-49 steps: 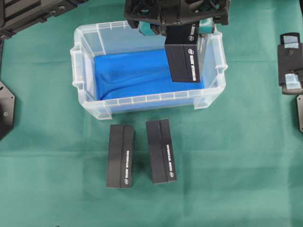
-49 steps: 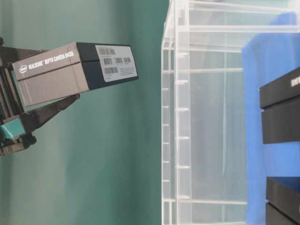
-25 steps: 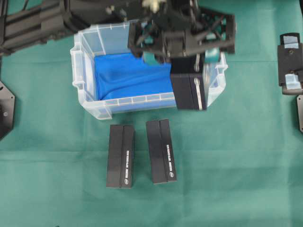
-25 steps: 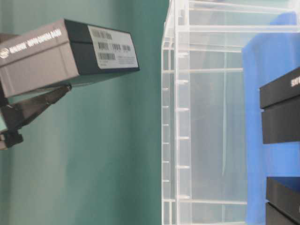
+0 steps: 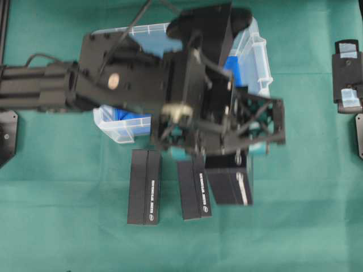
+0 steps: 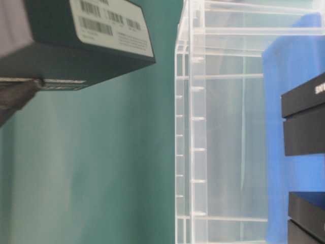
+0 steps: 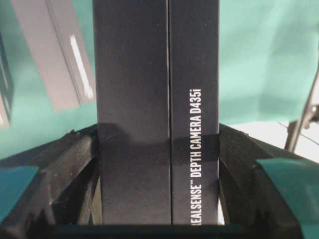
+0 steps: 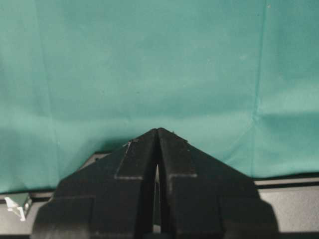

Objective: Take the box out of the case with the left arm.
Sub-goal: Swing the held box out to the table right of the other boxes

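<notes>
The left gripper (image 7: pixel 159 199) is clamped on the box (image 7: pixel 157 114), its fingers (image 7: pixel 60 169) pressing both long sides. The box juts out toward 6 o'clock from the gripper in the overhead view, outside the case (image 5: pixel 258 54) and just beside the two boxes (image 5: pixel 167 190) on the green cloth (image 5: pixel 306 226). The right gripper (image 8: pixel 157 144) has its jaws together, holding nothing.

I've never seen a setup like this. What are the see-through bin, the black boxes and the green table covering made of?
The bin looks like clear moulded plastic: ribbed rim, see-through walls. The held box looks like matte printed cardboard, with a lid seam and white lettering, like the two boxes lying on the table. The green covering seems to be cloth: soft creases.
</notes>
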You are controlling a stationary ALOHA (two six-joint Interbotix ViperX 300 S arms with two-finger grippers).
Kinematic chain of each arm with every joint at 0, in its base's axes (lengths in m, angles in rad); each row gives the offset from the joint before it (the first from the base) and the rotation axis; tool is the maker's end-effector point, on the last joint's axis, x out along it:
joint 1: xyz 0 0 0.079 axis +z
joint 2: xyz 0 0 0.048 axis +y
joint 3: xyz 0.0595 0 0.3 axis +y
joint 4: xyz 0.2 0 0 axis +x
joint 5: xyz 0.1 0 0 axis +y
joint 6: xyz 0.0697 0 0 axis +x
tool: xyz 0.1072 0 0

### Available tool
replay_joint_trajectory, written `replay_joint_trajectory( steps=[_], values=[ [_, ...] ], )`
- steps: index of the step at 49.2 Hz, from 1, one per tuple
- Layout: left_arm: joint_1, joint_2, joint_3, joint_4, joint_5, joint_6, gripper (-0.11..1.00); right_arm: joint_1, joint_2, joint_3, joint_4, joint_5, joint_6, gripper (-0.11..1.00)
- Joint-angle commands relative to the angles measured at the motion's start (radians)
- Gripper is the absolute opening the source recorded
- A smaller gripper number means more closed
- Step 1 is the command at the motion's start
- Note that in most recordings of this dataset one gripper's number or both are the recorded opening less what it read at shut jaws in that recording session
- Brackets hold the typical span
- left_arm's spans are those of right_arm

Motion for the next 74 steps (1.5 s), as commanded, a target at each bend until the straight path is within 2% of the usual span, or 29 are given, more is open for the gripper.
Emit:
replay_joint_trajectory(
  steps=[1,13,29,38,49,59,66,74],
  values=[
    [-0.037,-0.034,-0.025,0.005,-0.006,-0.031,0.60,0.000,-0.002,-0.011,-0.002,-0.005,-0.002,0.00],
    [-0.089,-0.032,-0.017,0.020,-0.006,-0.110,0.60,0.000,-0.002,-0.011,-0.002,-0.005,0.000,0.00],
    [-0.084,-0.032,0.011,0.034,-0.015,-0.115,0.60,0.000,-0.002,-0.011,-0.002,-0.002,0.000,0.00],
    [-0.080,-0.032,0.101,0.034,-0.101,-0.117,0.60,0.000,-0.002,-0.009,-0.002,-0.002,0.000,0.00],
    [-0.078,-0.040,0.264,0.034,-0.225,-0.137,0.60,0.000,-0.002,-0.009,-0.002,0.000,0.000,0.00],
    [-0.078,-0.021,0.394,0.035,-0.397,-0.150,0.60,0.000,-0.002,-0.006,-0.002,-0.003,-0.002,0.00],
    [-0.077,-0.005,0.448,0.034,-0.472,-0.153,0.60,-0.002,-0.002,-0.002,-0.002,-0.003,0.000,0.00],
    [-0.077,0.011,0.482,0.034,-0.486,-0.153,0.60,0.000,-0.002,0.002,-0.002,-0.003,-0.002,0.00]
  ],
)
